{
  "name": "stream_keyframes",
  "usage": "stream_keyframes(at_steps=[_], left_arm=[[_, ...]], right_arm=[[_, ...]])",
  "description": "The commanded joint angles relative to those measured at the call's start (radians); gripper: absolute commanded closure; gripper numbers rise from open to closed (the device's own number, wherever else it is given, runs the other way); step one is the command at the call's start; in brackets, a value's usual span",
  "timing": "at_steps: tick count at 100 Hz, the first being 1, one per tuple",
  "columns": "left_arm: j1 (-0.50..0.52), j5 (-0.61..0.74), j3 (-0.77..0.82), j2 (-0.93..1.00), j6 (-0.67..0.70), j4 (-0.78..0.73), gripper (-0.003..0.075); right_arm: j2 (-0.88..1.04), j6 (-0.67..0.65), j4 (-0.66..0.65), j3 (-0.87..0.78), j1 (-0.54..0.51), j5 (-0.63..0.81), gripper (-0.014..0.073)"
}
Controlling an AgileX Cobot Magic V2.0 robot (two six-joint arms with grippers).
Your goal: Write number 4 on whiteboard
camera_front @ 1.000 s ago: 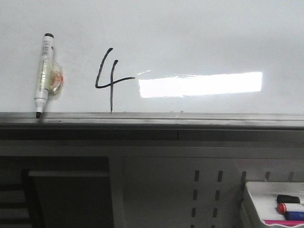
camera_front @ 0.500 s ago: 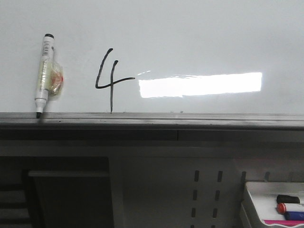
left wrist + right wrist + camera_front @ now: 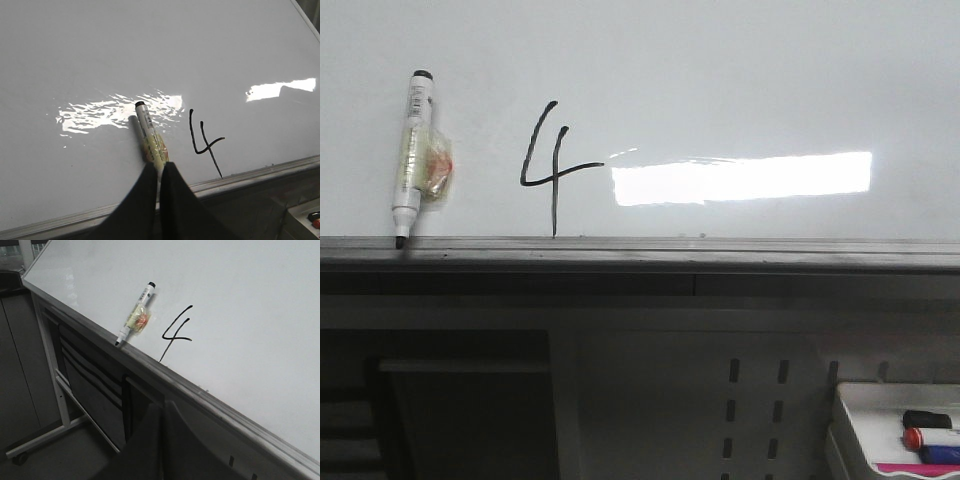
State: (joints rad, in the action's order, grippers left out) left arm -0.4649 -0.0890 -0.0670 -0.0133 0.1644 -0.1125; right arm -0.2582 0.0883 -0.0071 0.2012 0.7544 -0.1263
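Left pincer (image 3: 159, 172) clenched, fingers pressed together with barely a slit, hanging just short of the board's edge. Right ahead of its tips, a marker (image 3: 149, 137) lying on the whiteboard (image 3: 150, 60), not gripped. Just beside that marker, off to one side of the left pincer, the number 4 (image 3: 205, 146) in black. Right pincer (image 3: 161, 412) likewise clenched, well below the board's edge, with the number 4 (image 3: 176, 333) up ahead of it.
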Motion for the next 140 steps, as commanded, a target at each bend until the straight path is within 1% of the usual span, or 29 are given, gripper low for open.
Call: stream_keyframes(at_steps=[1,10,18,25,32,43,50,55,59,62,140], left_arm=[[0.002,0.077,-0.014,-0.01,0.005,-0.003,0.0741],[0.016,0.063,0.002,-0.008,0.005,-0.003,0.0741],[0.074,0.009,0.006,0.004,-0.008,-0.003,0.0741],[0.139,-0.042,0.013,0.027,-0.107,0.049,0.0741],[0.212,-0.053,0.029,0.046,-0.186,0.123,0.0741],[0.319,-0.059,0.076,0.044,-0.191,0.133,0.0741],[0.365,-0.061,0.107,0.044,-0.191,0.133,0.0741],[0.389,-0.145,0.102,0.044,-0.191,0.128,0.0741],[0.403,-0.172,0.104,0.044,-0.191,0.128,0.0741],[0.409,-0.198,0.106,0.044,-0.191,0.128,0.0741],[0.417,-0.195,0.106,0.044,-0.191,0.128,0.0741]], right_arm=[[-0.005,0.003,-0.011,0.026,-0.006,0.086,0.0659],[-0.005,0.003,-0.011,0.026,-0.006,0.086,0.0659],[-0.005,0.003,-0.011,0.026,-0.006,0.086,0.0659],[-0.005,0.003,-0.011,0.026,-0.006,0.086,0.0659],[-0.005,0.003,-0.011,0.026,-0.006,0.086,0.0659],[-0.005,0.003,-0.011,0.026,-0.006,0.086,0.0659],[-0.005,0.003,-0.011,0.026,-0.006,0.086,0.0659],[-0.005,0.003,-0.011,0.026,-0.006,0.086,0.0659],[-0.005,0.003,-0.011,0.026,-0.006,0.086,0.0659],[-0.005,0.003,-0.011,0.026,-0.006,0.086,0.0659],[-0.005,0.003,-0.011,0.023,-0.006,0.088,0.0659]])
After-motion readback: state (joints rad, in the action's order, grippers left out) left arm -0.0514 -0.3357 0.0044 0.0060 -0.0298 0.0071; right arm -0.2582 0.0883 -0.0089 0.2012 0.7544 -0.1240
